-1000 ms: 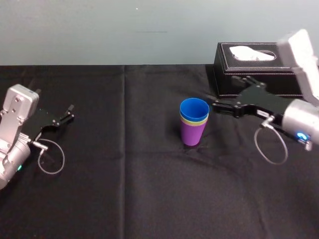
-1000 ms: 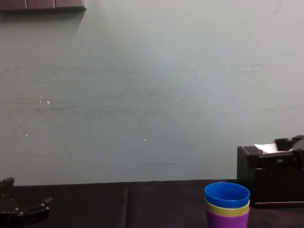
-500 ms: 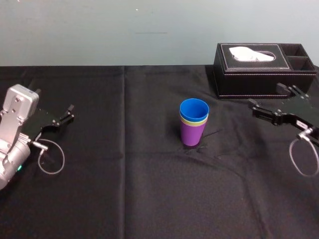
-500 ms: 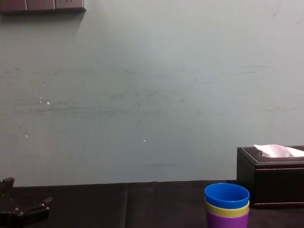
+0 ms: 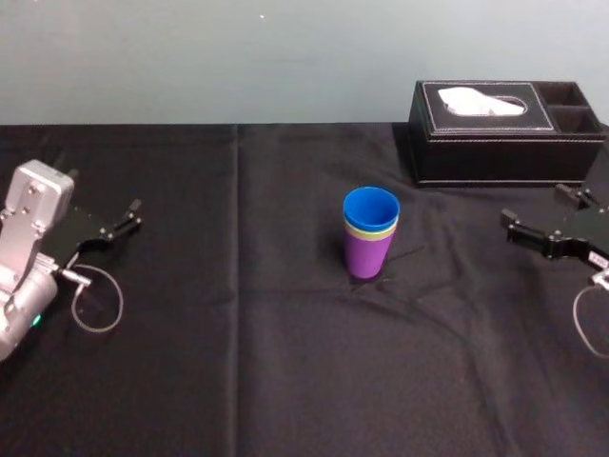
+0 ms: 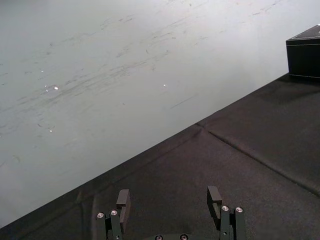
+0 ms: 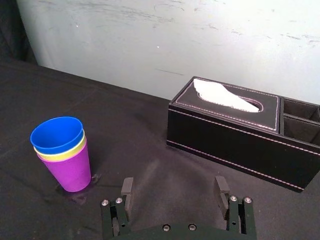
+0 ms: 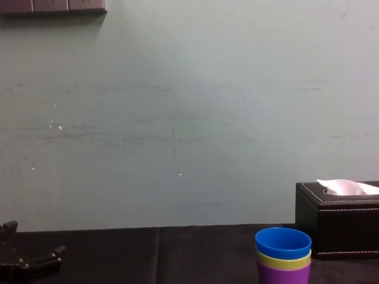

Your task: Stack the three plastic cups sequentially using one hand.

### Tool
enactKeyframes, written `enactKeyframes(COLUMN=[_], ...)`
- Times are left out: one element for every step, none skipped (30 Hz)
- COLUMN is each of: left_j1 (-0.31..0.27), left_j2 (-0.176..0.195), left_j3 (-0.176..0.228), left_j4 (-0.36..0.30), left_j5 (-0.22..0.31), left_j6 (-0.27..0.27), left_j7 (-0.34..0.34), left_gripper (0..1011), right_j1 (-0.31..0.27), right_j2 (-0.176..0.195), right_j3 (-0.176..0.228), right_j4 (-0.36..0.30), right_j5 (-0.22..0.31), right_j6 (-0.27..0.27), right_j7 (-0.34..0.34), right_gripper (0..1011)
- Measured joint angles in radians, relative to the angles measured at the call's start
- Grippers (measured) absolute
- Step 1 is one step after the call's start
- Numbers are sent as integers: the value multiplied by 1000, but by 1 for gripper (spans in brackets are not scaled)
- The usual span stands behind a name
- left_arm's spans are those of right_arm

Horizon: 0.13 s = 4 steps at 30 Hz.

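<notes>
Black cloth covers the counter (image 5: pixel 285 381) under a pale wall. At the left of the head view the left gripper (image 5: pixel 131 216) lies parked, its jaws spread and empty. In the middle the three cups stand as one stack: blue cup (image 5: pixel 371 208) in yellow-green cup (image 5: pixel 372 231) in purple cup (image 5: pixel 365 255). At the right edge, before the tissue box (image 5: pixel 504 143), the right gripper (image 5: pixel 535 206) has drawn back from the stack, jaws released, holding nothing. I judge the stacking is done.

Pale scuffed wall (image 8: pixel 189 118) behind; creased black tablecloth (image 5: pixel 238 362); tissue box (image 5: pixel 504 143) at 1 o'clock; dark wall panel (image 8: pixel 53 5) at 11 o'clock.
</notes>
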Motion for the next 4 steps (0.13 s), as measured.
enactKeyframes(left_j1=[0,0,0,0], left_j2=[0,0,0,0], left_j3=[0,0,0,0], left_j4=[0,0,0,0], left_j5=[0,0,0,0], left_j6=[0,0,0,0], left_j7=[0,0,0,0], left_gripper=[1011,1011,1011,1011], right_j1=[1,1,1,2], right_j2=[0,0,0,1], right_j3=[-1,-1,-1,-2], right_j4=[-1,-1,-2,-3], right_j5=[0,0,0,0], right_j6=[0,0,0,0], right_j7=[0,0,0,0], right_gripper=[1002,1002,1002,1002])
